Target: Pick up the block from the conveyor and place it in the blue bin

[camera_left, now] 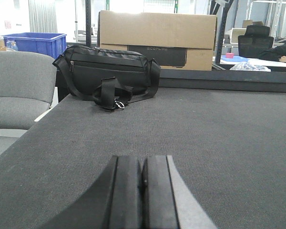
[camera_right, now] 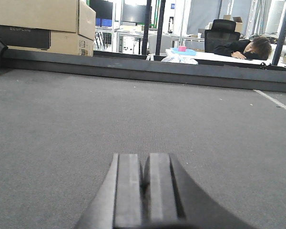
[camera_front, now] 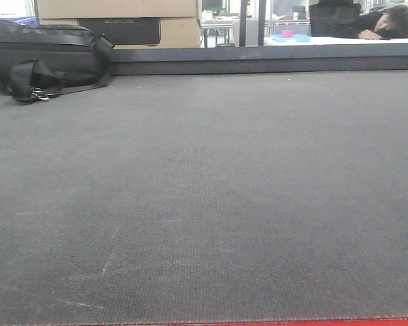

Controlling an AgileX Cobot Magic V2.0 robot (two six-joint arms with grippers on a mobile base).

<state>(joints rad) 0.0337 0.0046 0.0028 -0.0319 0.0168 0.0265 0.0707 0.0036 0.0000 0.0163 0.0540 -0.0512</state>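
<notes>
no block shows anywhere on the conveyor (camera_front: pixel 204 204) in any view, so the step in hand looks like the wait before the grab: nothing is picked yet. the left gripper (camera_left: pixel 142 164) sits low over the belt with its jaws pressed together and nothing between them. the right gripper (camera_right: pixel 144 162) is the same, closed and empty.

the blue bin (camera_left: pixel 34 44) stands off the belt, beyond its far left corner and behind a grey chair (camera_left: pixel 19 86).

the next move, as i judge it, calls for a gripper to open once a block comes within reach, drop over it, close, then carry it out past the left edge toward the bin. the left arm seems the nearer one for that.

most of the belt is open room. the one obstacle on it is a black bag (camera_front: pixel 44 58) lying in the far left corner against the far rail (camera_front: pixel 258 60), with a cardboard box (camera_left: pixel 157 36) behind it. it lies near the line to the bin, so the carry may need height there. the red frame (camera_front: pixel 258 322) marks the near edge. the right edge is out of view.
</notes>
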